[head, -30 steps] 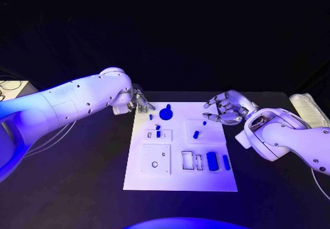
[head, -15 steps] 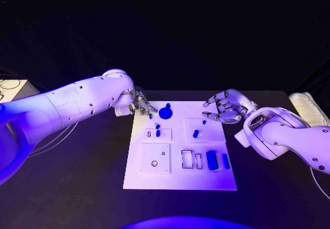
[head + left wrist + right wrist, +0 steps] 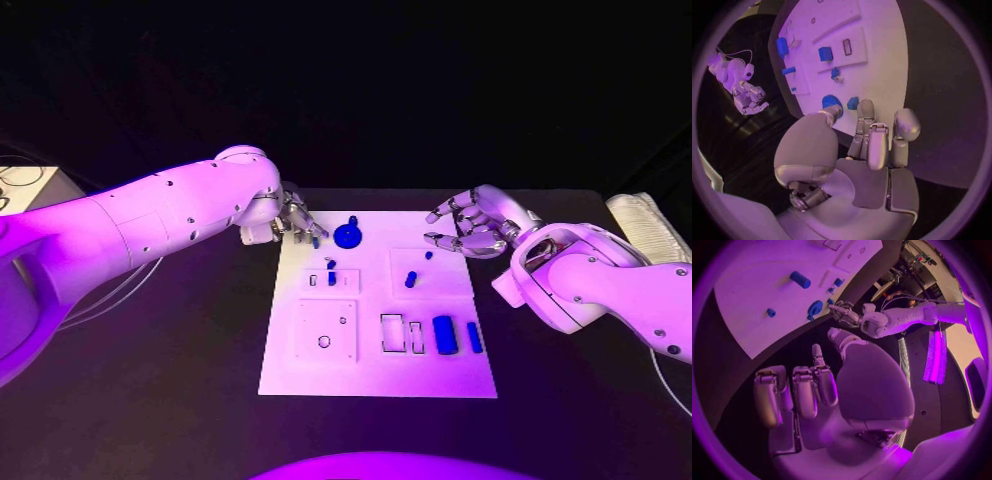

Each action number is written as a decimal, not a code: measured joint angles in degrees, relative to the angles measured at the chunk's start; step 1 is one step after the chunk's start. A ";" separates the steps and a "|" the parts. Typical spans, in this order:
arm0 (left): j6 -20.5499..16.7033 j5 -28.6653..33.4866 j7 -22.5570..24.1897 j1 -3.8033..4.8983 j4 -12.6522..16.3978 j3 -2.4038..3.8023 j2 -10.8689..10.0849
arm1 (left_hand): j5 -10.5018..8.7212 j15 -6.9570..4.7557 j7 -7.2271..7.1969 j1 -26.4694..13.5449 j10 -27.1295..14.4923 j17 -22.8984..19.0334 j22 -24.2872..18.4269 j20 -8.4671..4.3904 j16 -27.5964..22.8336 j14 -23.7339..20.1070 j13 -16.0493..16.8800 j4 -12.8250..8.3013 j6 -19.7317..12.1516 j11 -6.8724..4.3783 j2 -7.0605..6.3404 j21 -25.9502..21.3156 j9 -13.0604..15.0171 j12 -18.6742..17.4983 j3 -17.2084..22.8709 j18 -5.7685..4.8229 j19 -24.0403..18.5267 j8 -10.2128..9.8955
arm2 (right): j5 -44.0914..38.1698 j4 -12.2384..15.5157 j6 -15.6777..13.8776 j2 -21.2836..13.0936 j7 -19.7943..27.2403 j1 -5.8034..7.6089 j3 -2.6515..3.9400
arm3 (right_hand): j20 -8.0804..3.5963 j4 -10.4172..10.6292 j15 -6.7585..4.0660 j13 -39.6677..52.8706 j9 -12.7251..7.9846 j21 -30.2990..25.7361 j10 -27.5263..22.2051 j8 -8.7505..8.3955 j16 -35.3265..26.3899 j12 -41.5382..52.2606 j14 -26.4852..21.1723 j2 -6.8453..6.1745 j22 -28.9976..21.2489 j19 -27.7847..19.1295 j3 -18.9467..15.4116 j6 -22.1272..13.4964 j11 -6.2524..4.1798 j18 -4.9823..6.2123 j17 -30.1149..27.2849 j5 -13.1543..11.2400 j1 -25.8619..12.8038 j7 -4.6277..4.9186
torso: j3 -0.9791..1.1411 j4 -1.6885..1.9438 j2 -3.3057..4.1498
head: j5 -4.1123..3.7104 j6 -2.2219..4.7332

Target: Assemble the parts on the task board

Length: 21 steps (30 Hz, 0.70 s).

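We see the left hand (image 3: 296, 221) at the far left corner of the task board (image 3: 378, 380), fingers pointing down onto the board edge beside a small blue peg (image 3: 316, 242); whether they pinch it we cannot tell; the round blue part (image 3: 348, 238) lies just beside; bare board runs along the near edge; the right hand (image 3: 469, 228) hovers over the far right edge, fingers curled apart, holding nothing.
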 measured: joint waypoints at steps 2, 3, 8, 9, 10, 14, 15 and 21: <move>0.01 0.00 -0.01 -0.01 0.15 0.00 -0.03 | 0.00 0.00 -0.05 0.62 0.30 0.00 0.15 0.00 0.23 0.00 -0.04 0.00 0.32 -0.30 0.09 0.00 0.00 0.00 0.00 0.00 0.00 0.16 | 0.00 -0.06 0.01 0.01 -0.02 0.00 0.01 | 0.00 0.00 0.00 0.00 0.00 0.00 0.00 0.00 0.00 0.00 0.00 0.00 0.00 0.00 0.00 0.00 0.00 0.00 0.00 0.00 0.00 0.00 | 0.00 0.00 0.00 | 0.01 0.00; 0.01 0.00 -0.01 -0.02 0.22 -0.01 -0.04 | 0.00 0.00 0.00 0.66 0.30 0.00 0.23 -0.02 0.23 0.00 -0.05 0.00 0.41 -0.30 0.13 0.11 0.00 0.01 0.00 -0.01 0.01 0.36 | 0.00 -0.09 0.01 0.02 -0.03 0.00 0.01 | 0.00 0.00 0.00 0.00 0.00 0.00 0.00 0.00 0.00 0.00 0.00 0.00 0.00 0.00 0.00 0.00 0.00 0.00 0.00 0.00 0.00 0.00 | 0.00 0.00 0.01 | 0.01 0.00; -0.02 0.01 -0.03 -0.06 0.53 -0.02 -0.25 | 0.38 -0.13 -1.01 2.65 0.93 0.00 0.54 -0.42 0.23 -0.13 -0.27 0.01 1.43 -0.92 0.73 0.22 0.87 0.37 0.80 0.00 0.42 2.22 | 0.00 -0.16 0.03 0.07 -0.06 0.00 0.01 | 0.00 0.00 0.00 0.00 0.00 0.00 0.00 0.24 0.00 0.00 0.00 0.00 0.00 0.00 0.00 0.00 0.00 0.00 0.00 0.00 0.00 0.00 | 0.01 0.00 0.04 | 0.02 0.02; -0.04 0.01 -0.04 -0.07 0.53 -0.02 -0.29 | 0.38 -0.45 -1.27 3.22 1.19 0.00 0.66 -0.62 0.23 -0.18 -0.35 -0.06 1.69 -1.18 0.79 0.44 1.28 0.59 1.07 0.00 0.62 2.84 | 0.00 -0.17 0.03 0.07 -0.07 0.00 0.01 | 0.00 0.00 0.00 0.00 0.00 0.00 0.00 0.24 0.00 0.00 0.00 0.00 0.00 0.00 0.00 0.00 0.00 0.00 0.00 0.00 0.00 0.00 | 0.01 0.00 0.05 | 0.05 -0.02; -0.07 0.02 -0.04 -0.07 0.54 -0.02 -0.34 | 0.38 -0.61 -1.41 3.50 1.35 0.00 0.75 -0.62 0.34 -0.02 -0.38 -0.01 1.83 -1.34 0.95 0.46 1.58 0.66 1.29 0.00 0.62 3.28 | -0.01 -0.19 0.03 0.07 -0.08 0.00 0.01 | 0.00 0.00 0.00 0.00 0.00 0.00 0.00 0.24 0.00 0.00 0.00 0.00 0.00 0.00 0.00 0.00 0.00 0.00 0.00 0.00 0.00 0.00 | 0.01 -0.01 0.06 | 0.10 -0.07; -0.23 0.09 -0.08 -0.08 0.56 -0.02 -0.52 | 0.38 -0.64 -1.41 4.27 1.53 0.00 1.04 -0.82 0.45 0.00 -0.49 -0.06 1.83 -1.52 1.17 0.46 2.20 0.68 1.82 0.00 0.83 3.87 | -0.01 -0.20 0.04 0.07 -0.11 0.00 0.00 | 0.00 0.00 0.00 0.00 -0.01 0.00 0.00 0.23 0.00 0.00 0.00 0.00 -0.01 0.00 0.00 0.00 0.00 0.00 0.00 0.00 0.00 0.00 | 0.04 -0.01 0.09 | 0.13 -0.19; -0.27 0.12 -0.08 -0.08 0.58 -0.02 -0.54 | 0.38 -0.65 -1.41 4.29 1.54 0.00 1.05 -0.83 0.45 -0.01 -0.50 -0.07 1.83 -1.53 1.17 0.46 2.32 0.68 1.85 0.00 0.83 3.91 | -0.01 -0.20 0.05 0.07 -0.11 0.00 -0.01 | 0.00 0.00 0.00 0.00 -0.01 0.00 0.00 0.23 0.00 0.00 0.00 0.00 -0.01 0.00 0.00 0.00 0.00 0.00 0.00 0.00 0.00 0.00 | 0.04 -0.01 0.09 | 0.13 -0.22; -0.57 0.32 -0.12 -0.08 0.67 -0.02 -0.54 | 0.61 -1.04 -1.41 5.64 1.74 0.00 1.22 -1.03 0.45 0.00 -0.71 -0.06 1.83 -1.73 1.94 0.68 2.79 0.69 3.24 0.00 1.03 4.59 | -0.01 -0.20 0.05 0.06 -0.14 0.00 -0.01 | 0.00 0.00 0.00 -0.01 -0.01 0.00 0.00 0.23 0.00 0.00 0.00 0.00 -0.01 0.00 0.00 0.00 0.00 0.00 0.00 0.00 0.00 0.00 | 0.01 -0.01 0.10 | 0.13 -0.28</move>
